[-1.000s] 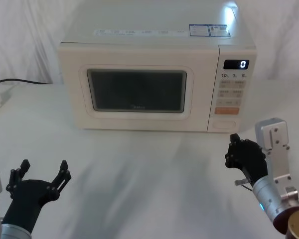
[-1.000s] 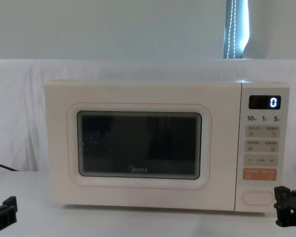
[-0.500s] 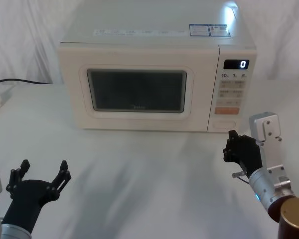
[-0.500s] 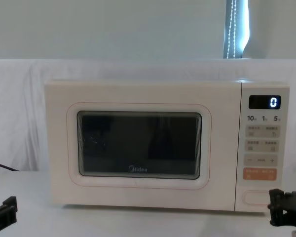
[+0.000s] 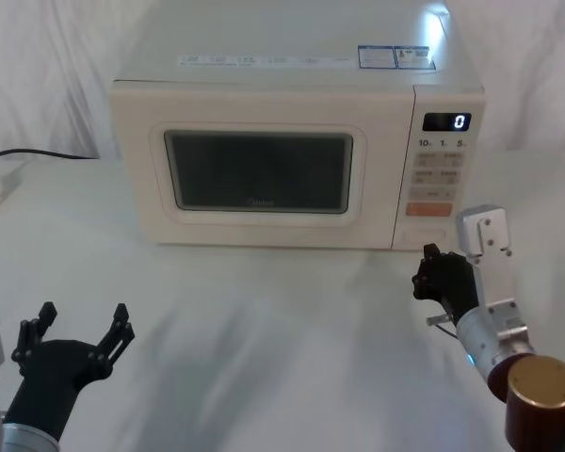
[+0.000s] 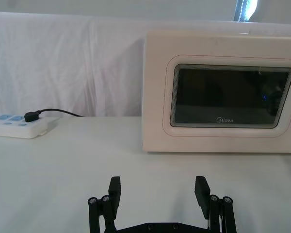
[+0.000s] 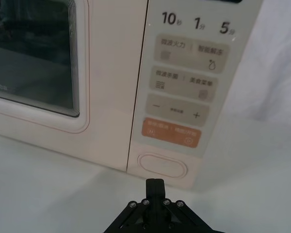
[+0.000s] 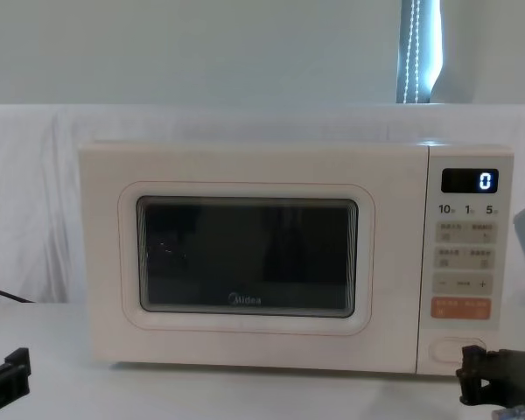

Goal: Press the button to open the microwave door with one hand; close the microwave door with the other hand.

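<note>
White cloth covers the tabletop and the wall behind. Toward the front right corner, the right end effector (image 5: 437, 274), fingers pressed together into one point, hangs just short of the button (image 7: 162, 165), low on the panel of the microwave (image 5: 264, 160), which stands near the back edge. Near the front left corner, the left end effector (image 5: 80, 330) waits with fingers spread. With the door shut, neither pressing nor closing looks done.
</note>
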### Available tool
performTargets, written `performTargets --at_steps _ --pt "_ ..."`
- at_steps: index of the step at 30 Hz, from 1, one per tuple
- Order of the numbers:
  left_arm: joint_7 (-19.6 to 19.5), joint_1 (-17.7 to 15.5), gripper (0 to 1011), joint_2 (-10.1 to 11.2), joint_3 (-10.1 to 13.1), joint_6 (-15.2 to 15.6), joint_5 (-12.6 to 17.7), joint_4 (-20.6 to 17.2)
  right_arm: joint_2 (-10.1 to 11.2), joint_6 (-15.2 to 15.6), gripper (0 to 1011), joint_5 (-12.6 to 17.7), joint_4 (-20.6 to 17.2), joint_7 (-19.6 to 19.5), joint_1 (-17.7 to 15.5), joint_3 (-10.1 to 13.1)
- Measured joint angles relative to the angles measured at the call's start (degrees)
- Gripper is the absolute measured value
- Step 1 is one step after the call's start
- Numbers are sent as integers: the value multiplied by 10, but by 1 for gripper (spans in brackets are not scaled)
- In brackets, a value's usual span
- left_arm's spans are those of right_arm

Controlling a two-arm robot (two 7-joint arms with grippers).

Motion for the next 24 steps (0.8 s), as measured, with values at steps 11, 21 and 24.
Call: performTargets --at_steps 11,21,24 --pt "0 0 1001 0 0 0 0 0 -9 -6 0 -5 48 -7 31 2" --pt "0 0 1001 0 0 0 0 0 -16 -14 0 -7 84 -12 55 6" --pt "0 0 1001 0 0 0 0 0 -17 -16 0 -7 92 -13 62 8"
